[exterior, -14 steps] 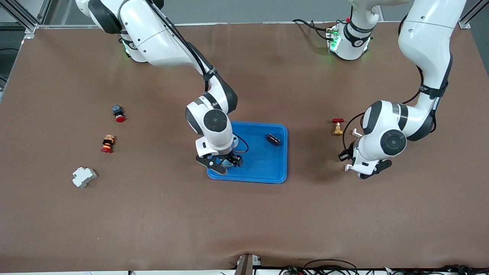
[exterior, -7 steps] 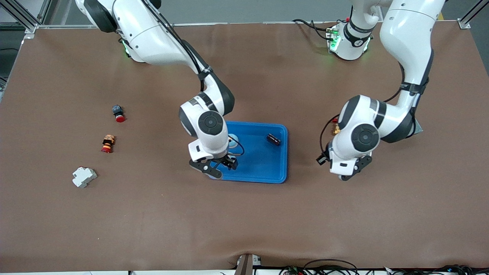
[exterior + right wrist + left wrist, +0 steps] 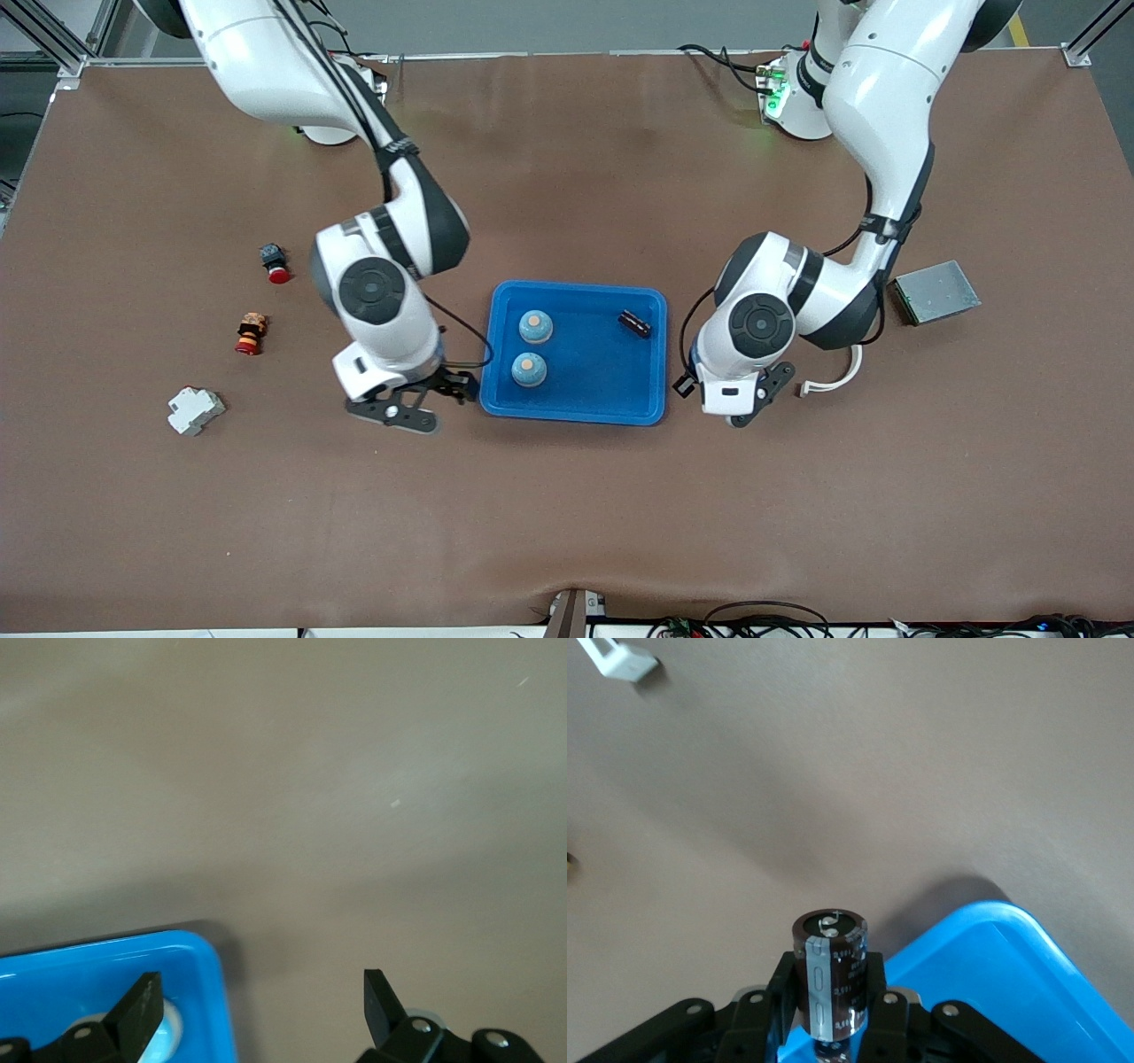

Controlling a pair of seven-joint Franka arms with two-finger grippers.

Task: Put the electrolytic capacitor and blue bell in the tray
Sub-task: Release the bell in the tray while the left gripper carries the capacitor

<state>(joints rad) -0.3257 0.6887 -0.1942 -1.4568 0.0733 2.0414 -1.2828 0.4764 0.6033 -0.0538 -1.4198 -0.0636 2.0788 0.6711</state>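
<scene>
Capacitor [image 3: 830, 979], dark brown with a grey stripe, stands upright in the left hand [image 3: 830, 1010], whose fingers are closed on its sides. In the front view this left hand [image 3: 742, 403] hangs over the worktop [image 3: 567, 496] just off the tray's edge toward the left arm's end. The tray [image 3: 611, 390] is bright blue and lies near the middle of the worktop. Inside it sit two blue bells: one bell [image 3: 535, 327] farther from the front camera, the second bell [image 3: 528, 369] nearer, both toward the right arm's end of the tray. A small dark component [image 3: 633, 323] (it may be another capacitor, too small to tell) lies in the tray near its rim toward the left arm's end.

The right hand [image 3: 409, 400] hovers over bare worktop just beside the tray's rim at the right arm's end, its fingers [image 3: 142, 1003] spread wide and holding nothing.

Toward the right arm's end lie a red-capped button [image 3: 274, 261], an orange-and-red part [image 3: 249, 333] and a white block [image 3: 195, 410]. A grey metal box [image 3: 935, 291] and a white clip [image 3: 828, 381] lie near the left arm.
</scene>
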